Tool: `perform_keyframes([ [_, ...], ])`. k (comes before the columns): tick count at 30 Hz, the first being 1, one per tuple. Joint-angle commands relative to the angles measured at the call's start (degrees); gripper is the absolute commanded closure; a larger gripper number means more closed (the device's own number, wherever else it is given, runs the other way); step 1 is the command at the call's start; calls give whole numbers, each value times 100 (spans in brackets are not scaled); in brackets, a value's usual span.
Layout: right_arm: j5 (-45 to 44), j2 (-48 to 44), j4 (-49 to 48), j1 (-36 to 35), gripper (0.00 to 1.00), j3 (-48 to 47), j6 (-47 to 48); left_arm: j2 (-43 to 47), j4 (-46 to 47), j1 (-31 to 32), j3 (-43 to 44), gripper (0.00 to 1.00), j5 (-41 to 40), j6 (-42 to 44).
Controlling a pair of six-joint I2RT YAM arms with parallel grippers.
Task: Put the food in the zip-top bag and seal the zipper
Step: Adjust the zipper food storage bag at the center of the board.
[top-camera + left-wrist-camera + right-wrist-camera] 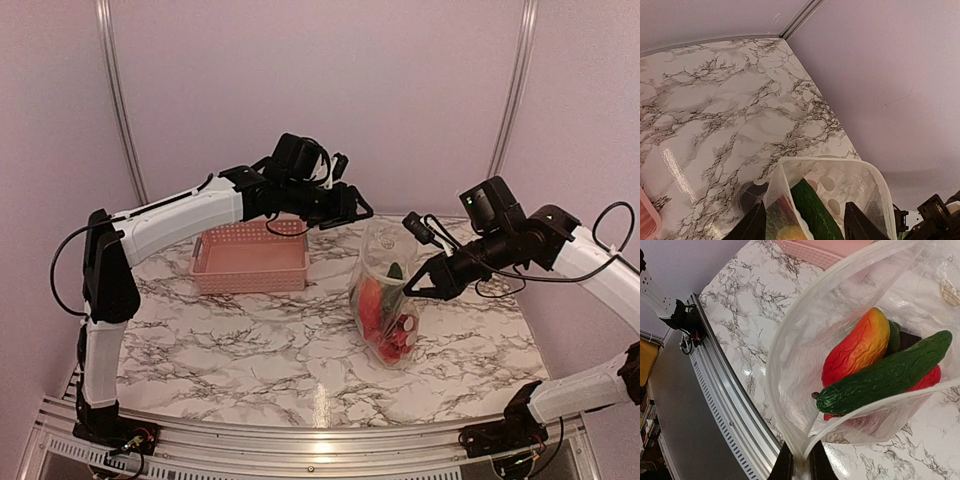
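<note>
The zip-top bag [385, 290], clear with white dots, stands upright at mid-table with its mouth open. The food lies inside it: a red-orange piece [860, 347], a green cucumber [885, 377] and other red pieces [398, 330]. My right gripper [418, 288] is shut on the bag's mouth edge. In the right wrist view it [801, 466] pinches the zipper [771, 347] at its corner. My left gripper [350, 210] hovers open just above the bag's far-left rim. In the left wrist view its fingers [754, 225] straddle the open mouth [835, 167], and the cucumber [815, 210] shows between them.
The pink lattice basket [250, 258] stands left of the bag, under my left arm, and looks empty. The metal rail [725, 390] runs along the table's near edge. The back wall [880, 75] rises close behind the bag.
</note>
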State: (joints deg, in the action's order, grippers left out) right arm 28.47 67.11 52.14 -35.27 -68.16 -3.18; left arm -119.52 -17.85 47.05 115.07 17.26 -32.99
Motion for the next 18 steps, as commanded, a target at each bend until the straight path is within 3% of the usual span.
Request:
perform_keyframes([
  [1,137,-144,51,-78,98,-244,-7,-550,-1254,158,1001,47,-275,-325],
  [6,112,-163,68,-85,98,-240,2,-682,-1597,203,1029,58,-612,-503],
  [12,175,-159,12,-82,98,-163,17,-913,-1321,208,1027,70,-249,-721],
  [18,155,-128,77,-84,98,-278,41,-879,-1134,200,1000,93,-283,-966],
])
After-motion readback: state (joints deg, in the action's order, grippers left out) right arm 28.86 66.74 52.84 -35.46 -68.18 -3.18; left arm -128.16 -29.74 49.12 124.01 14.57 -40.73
